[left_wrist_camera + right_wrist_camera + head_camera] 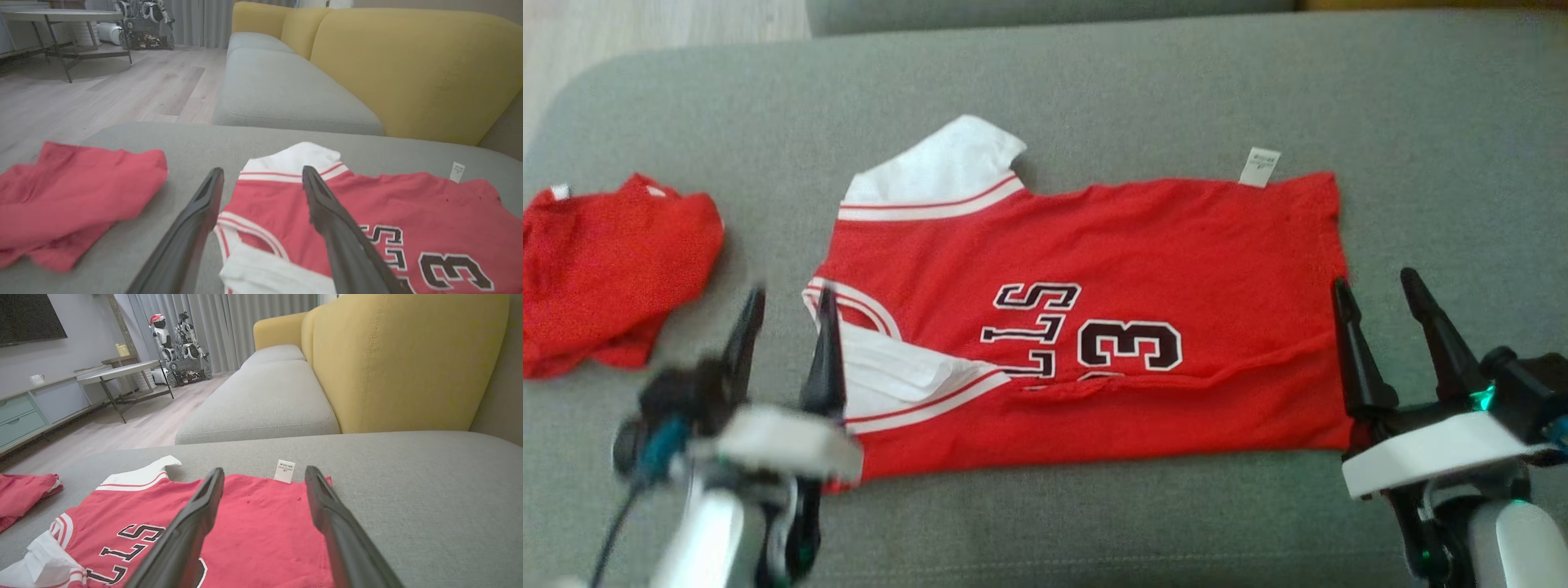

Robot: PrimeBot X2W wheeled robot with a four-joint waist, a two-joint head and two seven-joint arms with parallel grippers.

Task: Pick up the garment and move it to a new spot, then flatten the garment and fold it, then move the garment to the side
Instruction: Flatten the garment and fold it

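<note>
- Two grippers hover at the near side of the grey cushion (1094, 82), both with fingers spread wide and nothing between them: the left gripper (791, 298) at the collar end of the jersey (1094, 245), the right gripper (1376, 282) at its hem end
- Lying across the middle of the cushion, the jersey looks partly folded, with its near strip turned up over the lower lettering
- Beside the left fingers the near white sleeve (890, 371) lies in loose layers; a pinch here could catch only the top layer and pull the fold open
- At the hem, one right finger stands at the cloth's edge and the other over bare cushion, so a close could slip off the cloth or nip the cushion instead
- If one end lifts ahead of the other, the fold would probably skew
- Further back, the far sleeve (947, 167) and the label (1260, 166) stick out past the edge and may bunch under the next fold
- Off to the left, a second red garment (613, 261) lies near; a sideways move could drag into it or land on top
</note>
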